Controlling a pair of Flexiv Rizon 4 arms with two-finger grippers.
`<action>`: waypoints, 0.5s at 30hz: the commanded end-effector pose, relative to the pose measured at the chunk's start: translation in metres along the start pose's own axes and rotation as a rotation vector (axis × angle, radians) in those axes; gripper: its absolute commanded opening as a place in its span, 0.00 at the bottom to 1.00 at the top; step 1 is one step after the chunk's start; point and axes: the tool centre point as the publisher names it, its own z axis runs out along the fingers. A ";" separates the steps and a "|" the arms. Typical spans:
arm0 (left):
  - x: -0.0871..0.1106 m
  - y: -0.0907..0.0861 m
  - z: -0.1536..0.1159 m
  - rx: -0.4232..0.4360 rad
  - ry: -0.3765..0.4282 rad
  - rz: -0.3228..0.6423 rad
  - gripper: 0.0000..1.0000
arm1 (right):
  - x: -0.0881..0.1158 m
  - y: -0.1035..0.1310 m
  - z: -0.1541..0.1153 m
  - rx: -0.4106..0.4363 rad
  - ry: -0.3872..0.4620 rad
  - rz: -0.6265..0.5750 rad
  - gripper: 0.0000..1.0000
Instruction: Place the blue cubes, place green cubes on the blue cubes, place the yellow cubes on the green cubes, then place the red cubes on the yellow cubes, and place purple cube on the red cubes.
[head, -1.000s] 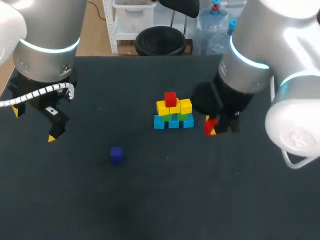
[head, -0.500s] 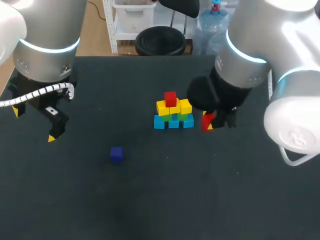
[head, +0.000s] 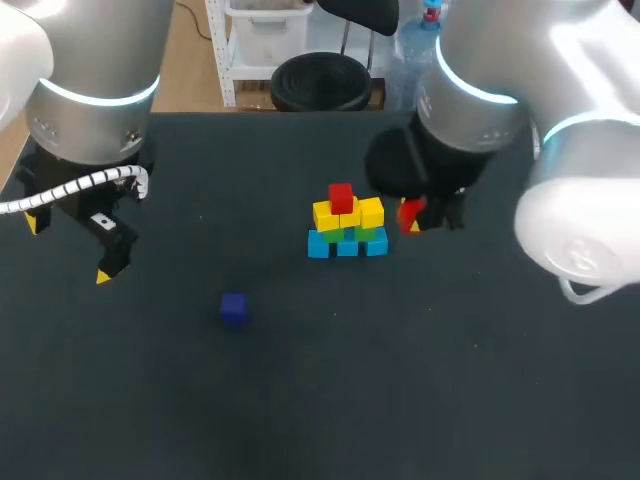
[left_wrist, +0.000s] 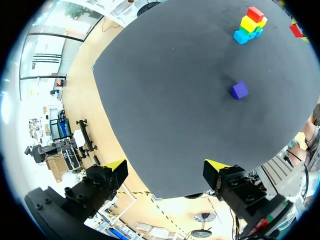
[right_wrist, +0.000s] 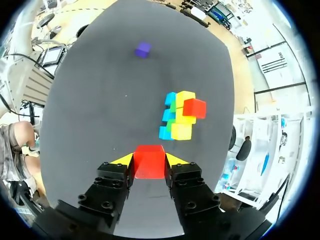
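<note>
A block stack stands mid-table: blue cubes at the base, green cubes above, yellow cubes over those, and one red cube on top. In the right wrist view the stack lies ahead of my right gripper, which is shut on a second red cube. From the head camera this held red cube hangs just right of the stack. A purple cube sits alone on the table, front left. My left gripper is open at the table's left edge, far from the purple cube.
The table is covered in a dark mat. Nothing else lies on it besides the stack and the purple cube.
My right arm has carried the held red cube up and back, closer to the stack's right side. The left arm has not moved.
</note>
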 end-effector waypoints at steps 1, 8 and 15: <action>0.000 0.001 0.000 0.001 0.000 0.002 1.00 | -0.008 -0.018 0.012 -0.025 0.006 0.007 0.00; 0.000 0.001 0.000 0.001 0.000 0.002 1.00 | -0.012 -0.035 0.021 -0.030 -0.007 0.010 0.00; 0.000 0.001 0.000 0.001 0.000 0.002 1.00 | -0.014 -0.050 0.028 -0.038 -0.021 0.003 0.00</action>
